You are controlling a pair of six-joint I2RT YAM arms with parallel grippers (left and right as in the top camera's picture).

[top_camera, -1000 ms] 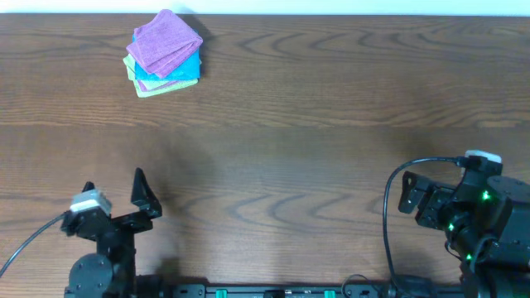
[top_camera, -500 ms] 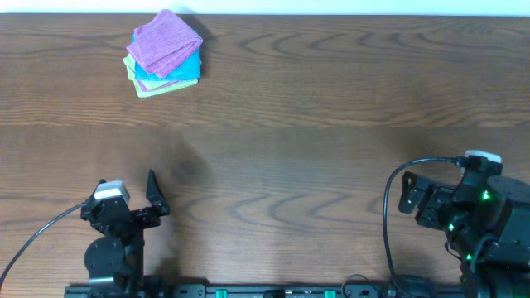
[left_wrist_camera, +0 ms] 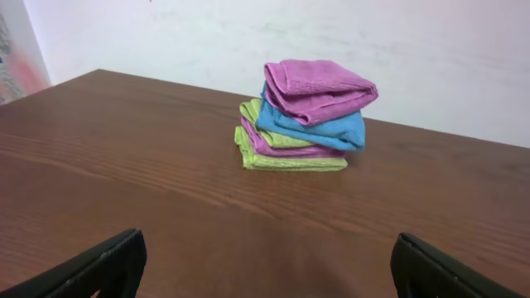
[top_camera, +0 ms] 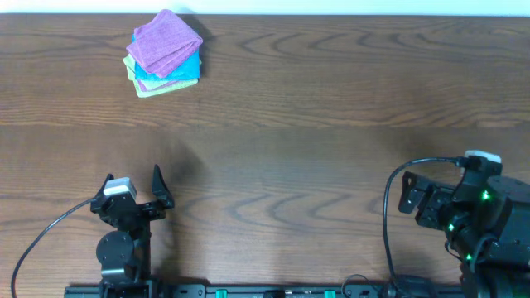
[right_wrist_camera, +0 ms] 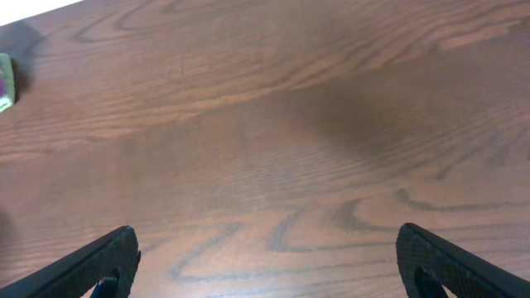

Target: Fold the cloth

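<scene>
While both arms sit at the near edge of the brown wooden surface [top_camera: 290,149], the cloth [top_camera: 168,41] lies far off at the far left, folded into a thick pad on top of a small stack; it is well apart from either arm. From overhead the pad reads as a skewed rectangle, turned out of line with the surface's edges; its long axis runs on a diagonal from near-left to far-right, with one corner pointing toward the far edge. In the left wrist view its top layer curls over into a rounded, bulging end on the right of the picture, and a hemmed rim shows on the left. Directly beneath it lies the bright blue cloth [top_camera: 189,68], which juts out on the right side of the stack; under that a yellow-green cloth [top_camera: 161,89] forms the bottom layer, and the left wrist view shows a thin purple layer sandwiched among the green ones. A white wall [left_wrist_camera: 248,33] rises behind the stack. The left tool [top_camera: 132,176] is at the near left, released, fingers spread wide with nothing between them, aimed toward the stack; the right tool [top_camera: 414,195] is at the near right, likewise released and grasping nothing, with only bare wood grain beneath it.
</scene>
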